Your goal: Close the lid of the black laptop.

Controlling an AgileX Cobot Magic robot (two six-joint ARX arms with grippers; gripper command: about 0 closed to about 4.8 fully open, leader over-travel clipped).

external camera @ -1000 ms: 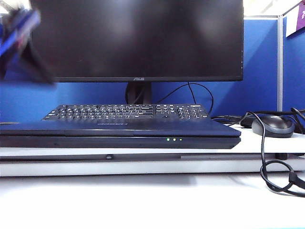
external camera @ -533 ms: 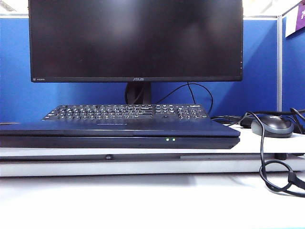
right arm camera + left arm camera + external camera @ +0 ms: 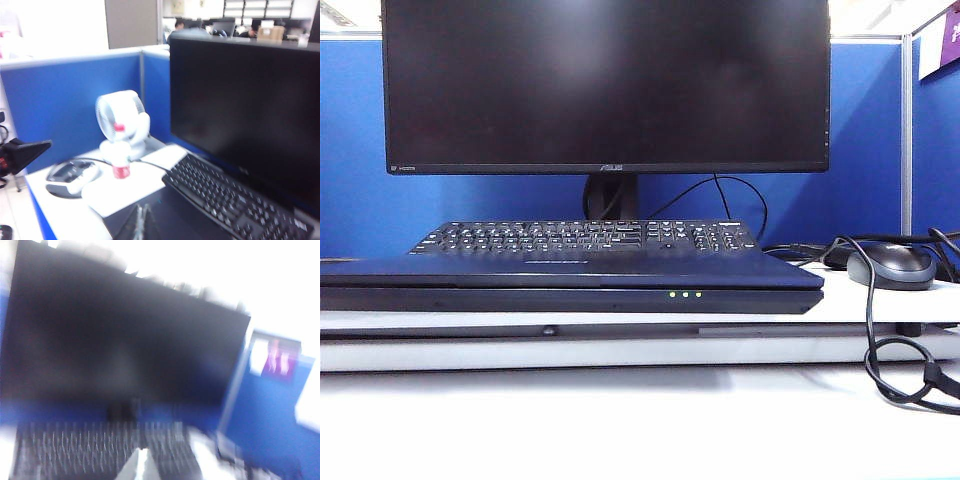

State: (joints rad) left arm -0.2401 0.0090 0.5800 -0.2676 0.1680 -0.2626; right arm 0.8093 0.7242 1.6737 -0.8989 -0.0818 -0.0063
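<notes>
With the left arm gone from the exterior view's 10 o'clock corner, the lid [image 3: 570,268] lies flat on the black laptop [image 3: 570,298]; left gripper [image 3: 141,465] and right gripper [image 3: 142,222] show fingertips together.

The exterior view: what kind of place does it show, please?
Most likely an office desk cubicle: a blue partition wall stands behind a large monitor, with a separate keyboard, a mouse and the closed black laptop. Neither gripper shows there.

White desk [image 3: 880,305] — laptop [image 3: 570,285], keyboard [image 3: 585,236], mouse [image 3: 892,265]

Low frontal exterior view, raised wrist views, all sharing monitor [image 3: 606,85]
</notes>
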